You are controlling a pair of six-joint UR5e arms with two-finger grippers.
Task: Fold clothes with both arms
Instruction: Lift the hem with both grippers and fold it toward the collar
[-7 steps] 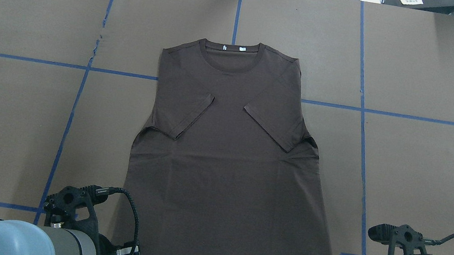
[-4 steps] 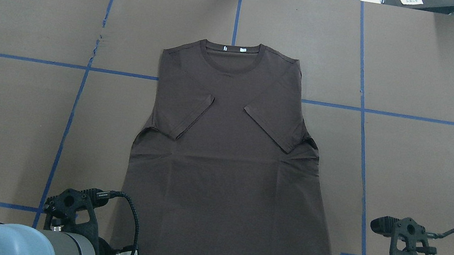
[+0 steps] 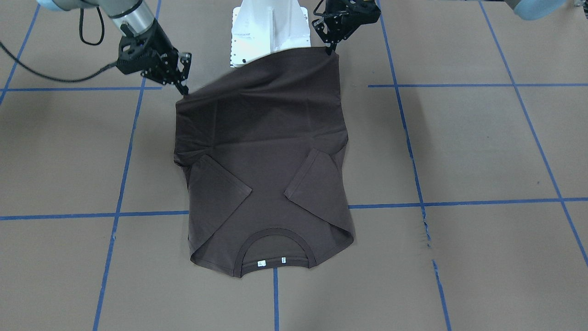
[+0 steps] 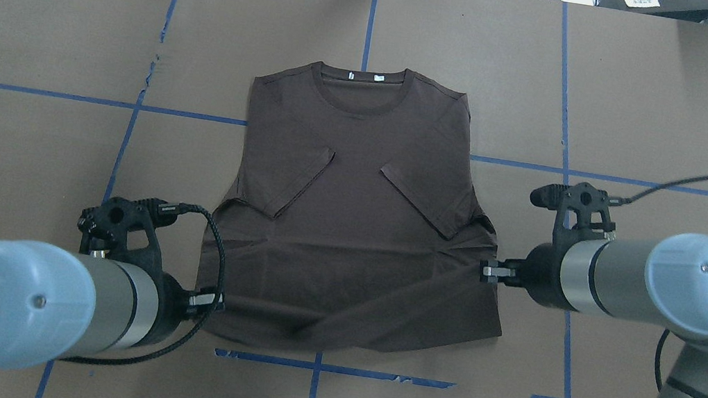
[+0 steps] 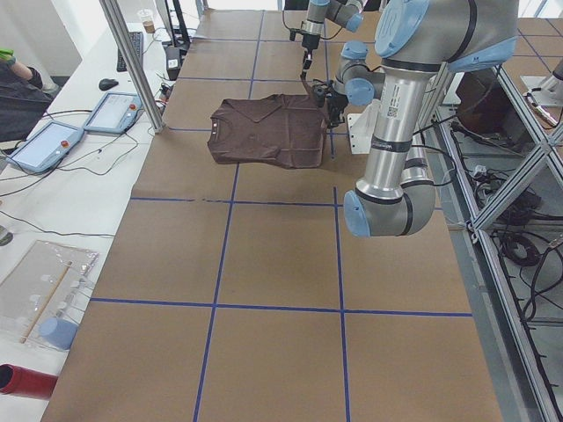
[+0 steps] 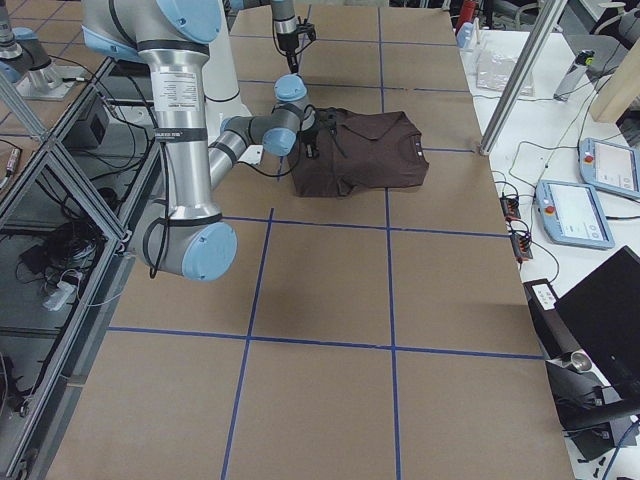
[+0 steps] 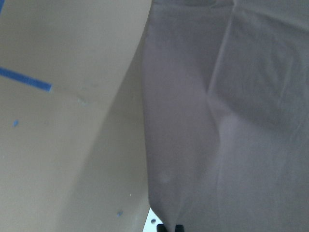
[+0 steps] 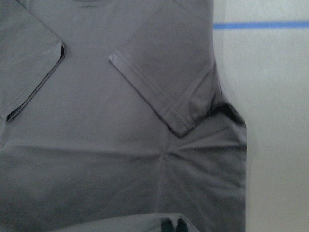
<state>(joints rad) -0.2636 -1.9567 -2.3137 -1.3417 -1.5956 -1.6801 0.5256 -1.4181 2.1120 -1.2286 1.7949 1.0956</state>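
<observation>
- Front-facing view: my left gripper (image 3: pixel 331 49) was pinched tight on one hem corner of the T-shirt (image 3: pixel 262 151). My right gripper (image 3: pixel 183 89) was pinched on the other, and both corners were raised off the table (image 3: pixel 459 147). The lifted hem hid the lower part of the white pedestal (image 3: pixel 266 23). The collar (image 3: pixel 278 231) and its neck tags (image 3: pixel 260 263) lay flat toward the table edge opposite my base. The sleeves (image 3: pixel 216 193) were folded in over the chest. The top edge cut off both my arms.
- Overhead view: the T-shirt sat about the table's middle, collar toward the far edge and hem toward my edge. Both my grippers showed plainly, with the tips at the cloth's border. Whatever lay under the raised hem was hidden, and the bottom edge cut the pedestal.
- Exterior left view: the T-shirt was small and far off, beyond my near left arm. The grippers were too small there for me to judge.
- Exterior right view: my near right arm crossed in front of the hem end, and the grip itself could not be made out.
- Left wrist view: only my dark fingertips (image 7: pixel 178 227) showed at the bottom edge, close together with cloth rising from them. Blurred cloth filled the right side. To the left was bare table with a piece of blue tape (image 7: pixel 24 79).
- Right wrist view: my fingertips (image 8: pixel 166 224) met on a fold of hem at the bottom edge. One sleeve showed whole, and the other was cut by the left edge.
</observation>
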